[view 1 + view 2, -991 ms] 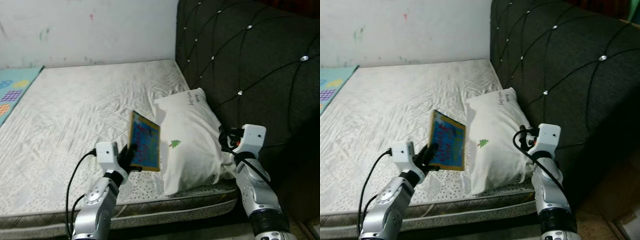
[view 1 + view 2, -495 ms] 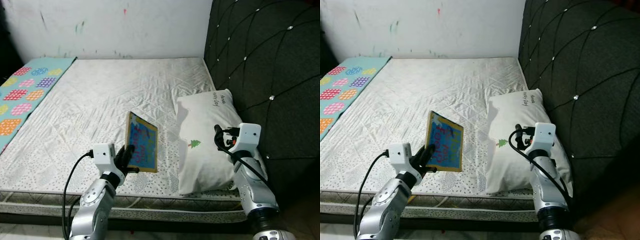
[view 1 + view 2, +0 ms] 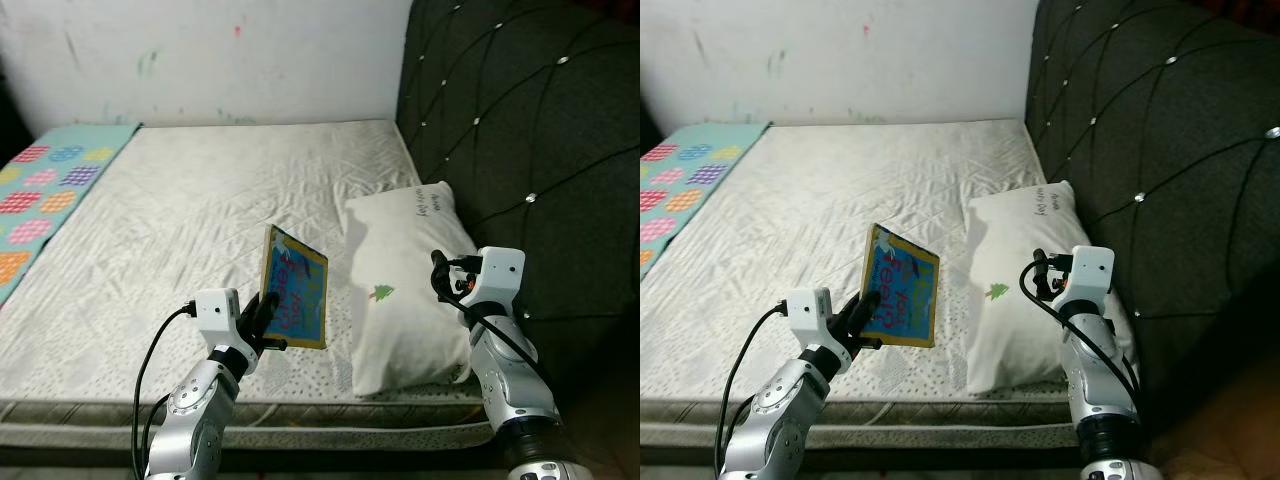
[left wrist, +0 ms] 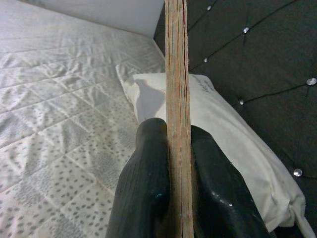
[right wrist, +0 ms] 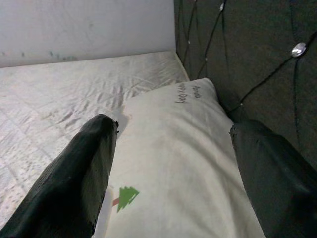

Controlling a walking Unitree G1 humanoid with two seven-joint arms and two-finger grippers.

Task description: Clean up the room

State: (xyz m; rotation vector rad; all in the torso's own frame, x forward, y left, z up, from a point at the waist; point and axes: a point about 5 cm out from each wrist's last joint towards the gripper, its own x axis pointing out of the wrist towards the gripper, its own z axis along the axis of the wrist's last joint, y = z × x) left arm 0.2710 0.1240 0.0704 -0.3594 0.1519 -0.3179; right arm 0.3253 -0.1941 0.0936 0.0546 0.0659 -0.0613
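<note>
Left hand (image 3: 262, 318) holds book (image 3: 294, 299) upright (edge-on).

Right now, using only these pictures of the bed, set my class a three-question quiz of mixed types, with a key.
1. True or false: the left gripper holds the book upright above the mattress.
2. What lies against the dark headboard?
A. white pillow
B. folded towel
C. laundry basket
3. Fill in: the right gripper's fingers are ____ over the pillow.

Key: 1 true; 2 A; 3 open.
</note>
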